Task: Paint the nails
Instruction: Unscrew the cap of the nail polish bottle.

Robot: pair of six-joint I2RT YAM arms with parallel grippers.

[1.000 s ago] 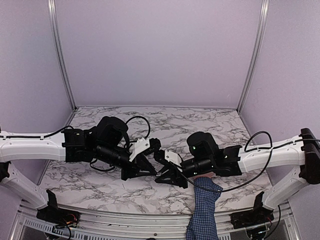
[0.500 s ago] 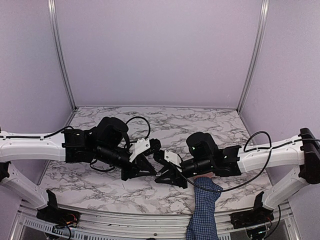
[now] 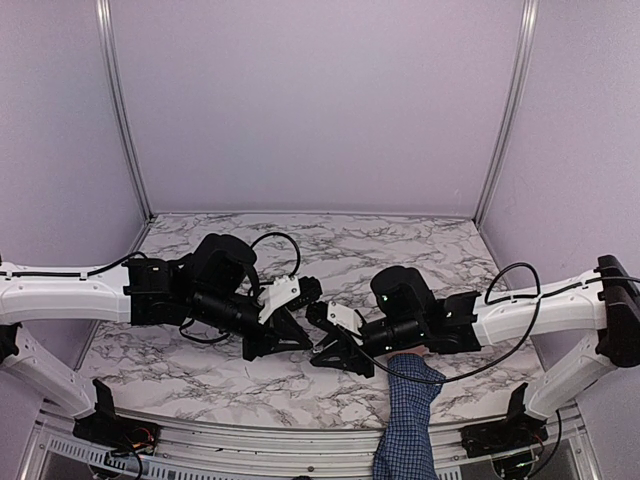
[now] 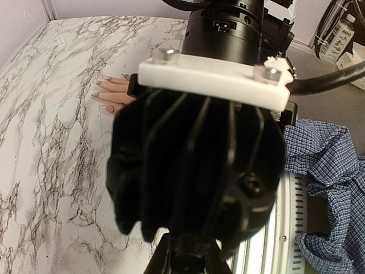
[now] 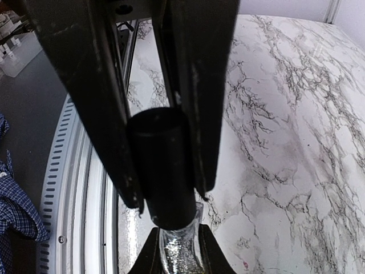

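The nails (image 4: pixel 101 83), hard but tiny, on a hand (image 4: pixel 118 98) laid flat on the table (image 4: pixel 51 142), were judged fit for light brushing only. The cap (image 5: pixel 162 165) was clenched by the left gripper, the bottle (image 5: pixel 179 242) by the right gripper.

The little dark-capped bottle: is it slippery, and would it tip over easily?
Probably slippery: the bottle looks smooth and glassy. Likely tippy too, narrow under its tall cap. Being glass-like, it may break if dropped.

I find no word, number or brand I can read anywhere; the label on the far plastic bottle (image 4: pixel 343 35) is too blurred.
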